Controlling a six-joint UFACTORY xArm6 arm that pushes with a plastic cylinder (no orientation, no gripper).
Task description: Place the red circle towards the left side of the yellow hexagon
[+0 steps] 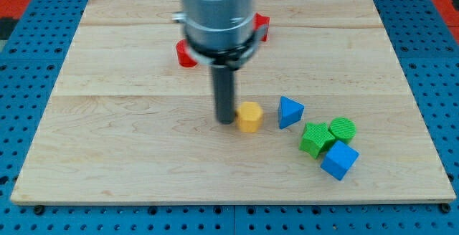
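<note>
The yellow hexagon [249, 117] lies near the middle of the wooden board [107, 120]. My tip [226, 121] stands right at its left side, touching or nearly touching it. Two red blocks sit towards the view's top, both partly hidden behind the arm's grey body: one [186, 54] at the arm's left and one [262, 27] at its right. The one at the left is the red circle. Both lie well above the tip and the hexagon.
A blue triangle [290, 111] lies just right of the yellow hexagon. Further right and lower sit a green block [314, 138], a green circle [343, 128] and a blue cube [338, 160], close together. A blue pegboard [29, 84] surrounds the board.
</note>
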